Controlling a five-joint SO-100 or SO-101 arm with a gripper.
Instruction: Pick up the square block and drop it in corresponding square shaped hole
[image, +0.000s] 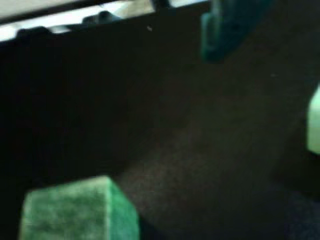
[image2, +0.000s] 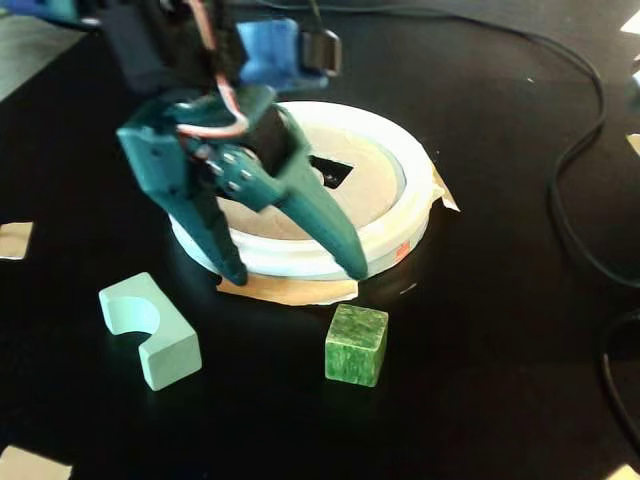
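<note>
Table (image2: 480, 380) – black, matte, cables (image2: 570, 190) at right | gripper (image2: 295, 272) jaws spread, empty | green square block (image2: 356, 344) on table – just before white round sorter (image2: 400, 215)

The square block (image2: 356, 344) is a mottled green cube (marbled in lighter and darker green) resting flat on the black worktop (image2: 480, 380), just in front of the round white sorter (image2: 400, 215), whose tan lid has a dark cut-out hole (image2: 331, 171).
</note>
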